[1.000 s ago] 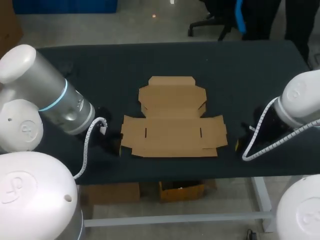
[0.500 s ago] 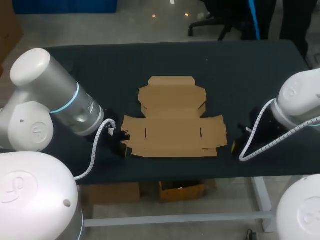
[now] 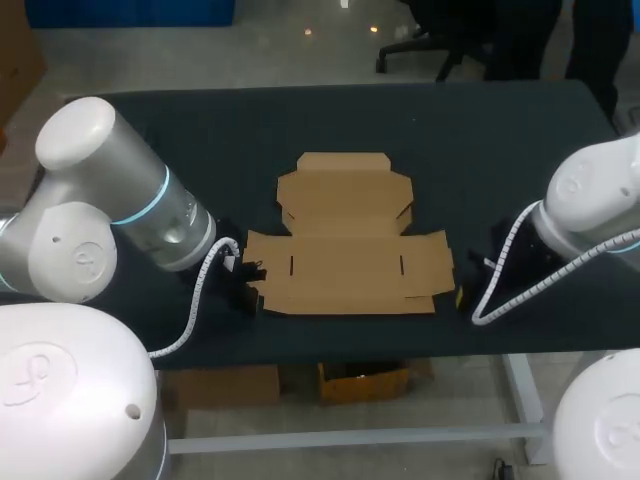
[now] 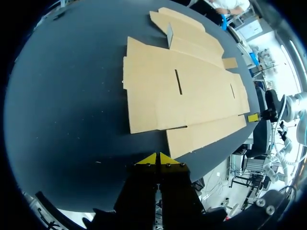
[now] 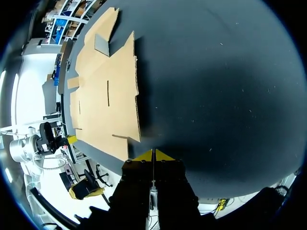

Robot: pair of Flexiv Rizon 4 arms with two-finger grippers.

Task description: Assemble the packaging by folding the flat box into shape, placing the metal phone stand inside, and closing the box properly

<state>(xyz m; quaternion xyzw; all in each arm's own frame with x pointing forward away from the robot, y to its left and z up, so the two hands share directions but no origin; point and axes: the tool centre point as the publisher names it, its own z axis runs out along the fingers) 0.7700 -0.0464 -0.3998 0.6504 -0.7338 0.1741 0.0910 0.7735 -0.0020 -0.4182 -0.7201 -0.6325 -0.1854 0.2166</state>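
Note:
A flat brown cardboard box blank (image 3: pixel 345 238) lies unfolded in the middle of the dark table, its side flaps spread out. My left gripper (image 3: pixel 252 296) sits low at the blank's near left corner, shut with nothing in it; in the left wrist view its yellow tips (image 4: pixel 156 158) meet just short of the cardboard (image 4: pixel 184 84). My right gripper (image 3: pixel 461 296) is low at the blank's near right corner, also shut and empty; its yellow tips (image 5: pixel 152 155) touch each other just short of the blank (image 5: pixel 103 93). No metal phone stand is visible.
The dark table (image 3: pixel 480 160) stretches wide around the blank. Its front edge (image 3: pixel 350 355) runs close behind both grippers. My other arm's yellow tip (image 4: pixel 253 117) shows across the blank in the left wrist view.
Both grippers have moved inward toward the blank's near corners, the left one farther. The blank has not moved.

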